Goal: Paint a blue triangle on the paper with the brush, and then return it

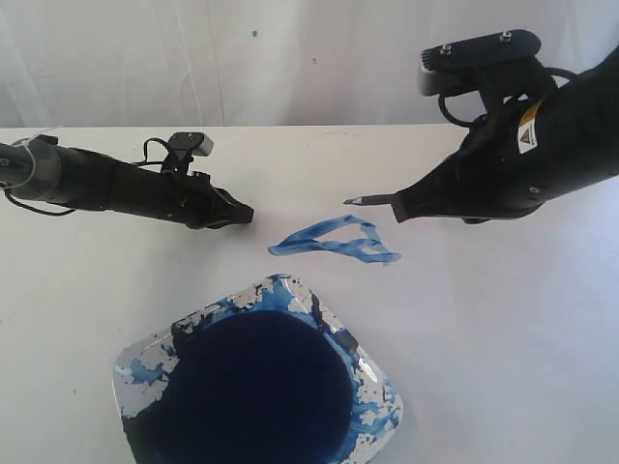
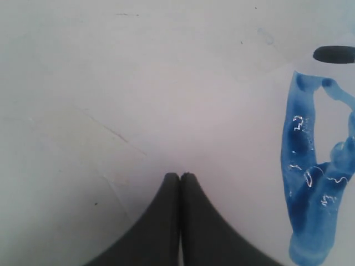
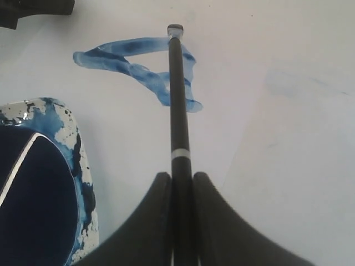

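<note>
The right gripper (image 3: pixel 180 178), jaws clamped on the brush (image 3: pixel 177 88), holds its long axis over the blue triangle (image 1: pixel 334 240) just beyond the dish (image 1: pixel 385 401), which lies sideways off that axis; the left gripper (image 2: pixel 180 176) is closed, empty

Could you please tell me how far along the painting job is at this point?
Done: a rough blue triangle is on the paper. In hand: the right claw is shut on the brush, its tip apparently lifted clear of the strokes. Left: returning the brush; the left claw is shut and empty.
</note>
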Tool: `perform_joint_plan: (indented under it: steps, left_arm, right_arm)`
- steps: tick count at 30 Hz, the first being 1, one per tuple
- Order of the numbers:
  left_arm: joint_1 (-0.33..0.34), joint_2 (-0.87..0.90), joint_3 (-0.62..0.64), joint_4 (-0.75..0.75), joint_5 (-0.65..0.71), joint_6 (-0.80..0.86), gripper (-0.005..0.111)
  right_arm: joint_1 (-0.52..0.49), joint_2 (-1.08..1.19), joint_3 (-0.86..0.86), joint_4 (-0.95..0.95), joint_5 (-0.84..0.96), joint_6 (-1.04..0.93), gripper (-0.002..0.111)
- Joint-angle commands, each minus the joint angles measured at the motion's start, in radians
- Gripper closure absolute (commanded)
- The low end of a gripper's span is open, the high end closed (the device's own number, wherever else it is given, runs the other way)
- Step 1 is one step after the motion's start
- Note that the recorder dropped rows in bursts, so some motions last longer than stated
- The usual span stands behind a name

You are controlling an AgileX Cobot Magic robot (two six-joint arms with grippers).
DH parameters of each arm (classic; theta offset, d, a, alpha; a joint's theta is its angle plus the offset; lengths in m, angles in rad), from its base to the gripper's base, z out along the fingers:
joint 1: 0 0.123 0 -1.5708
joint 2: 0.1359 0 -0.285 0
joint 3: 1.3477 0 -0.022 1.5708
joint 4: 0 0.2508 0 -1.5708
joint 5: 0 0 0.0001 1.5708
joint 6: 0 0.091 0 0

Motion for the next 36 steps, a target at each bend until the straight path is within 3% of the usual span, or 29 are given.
perform_joint_plan:
  steps: [1,13,36]
  left_arm:
    - [-0.003,0.001,-0.003,-0.013,0.009,-0.006,0.107]
    - [-0.003,0.001,-0.003,-0.013,0.009,-0.006,0.107]
    - [-0.003,0.001,-0.003,-0.013,0.009,-0.006,0.107]
  right_arm:
    - [0.002,0.002,0.017,-0.006,-0.013,0.01,0.108]
    - [0.002,0.047,0.028,-0.006,-0.021,0.01,0.108]
    - [0.002,0.046,0.026,0.061,0.207,-0.054,0.108]
